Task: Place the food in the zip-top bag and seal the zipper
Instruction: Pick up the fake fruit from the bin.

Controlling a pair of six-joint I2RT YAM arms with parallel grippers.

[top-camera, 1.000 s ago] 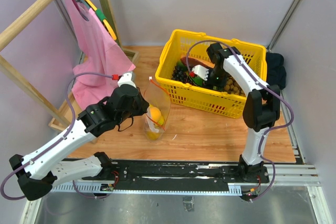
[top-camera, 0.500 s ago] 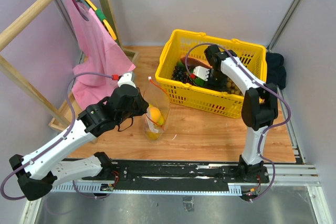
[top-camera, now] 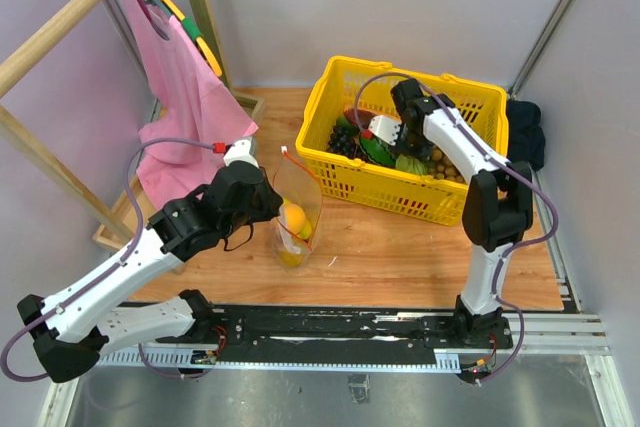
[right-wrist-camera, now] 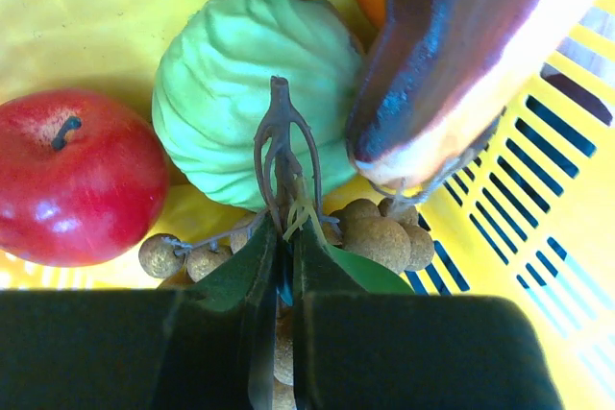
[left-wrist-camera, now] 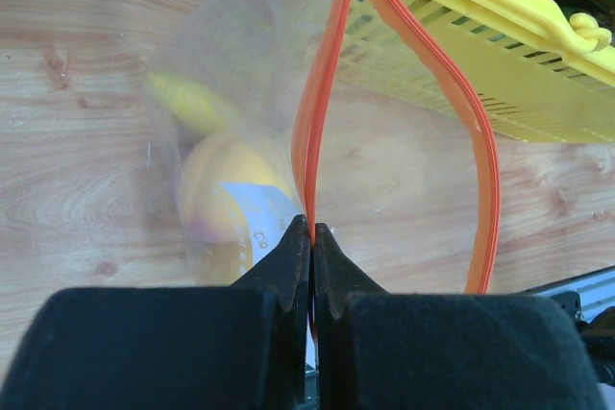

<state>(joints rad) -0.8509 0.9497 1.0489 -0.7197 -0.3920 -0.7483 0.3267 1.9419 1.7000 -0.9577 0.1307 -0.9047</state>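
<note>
Right arm wrist has shifted slightly toward the far side inside the yellow basket [top-camera: 410, 195]. Left arm and zip-top bag [top-camera: 300, 197] are unchanged.

Top view: the right jaws are hidden under the wrist housing.

Right wrist view:
- Right gripper [right-wrist-camera: 285, 237] has its jaws together, clamped on the brown stem of the cluster of tan-brown balls [right-wrist-camera: 380, 232].
- The lower part of the cluster is cut off behind the jaws.
- Crowding it are a red apple [right-wrist-camera: 77, 180], a green cabbage [right-wrist-camera: 255, 74] and a sweet potato [right-wrist-camera: 461, 55].

Left gripper [left-wrist-camera: 310, 229] has its jaws clamped on the zipper [left-wrist-camera: 306, 141], and the bag mouth gapes.

The bag stands mid-worktop, just beside the basket's near-left wall. A peach-like fruit [left-wrist-camera: 226, 194] sits inside it, blurred by the plastic. The white label on the fruit has unreadable print.

Pink cloth [top-camera: 185, 97] hangs at the far-left corner.
</note>
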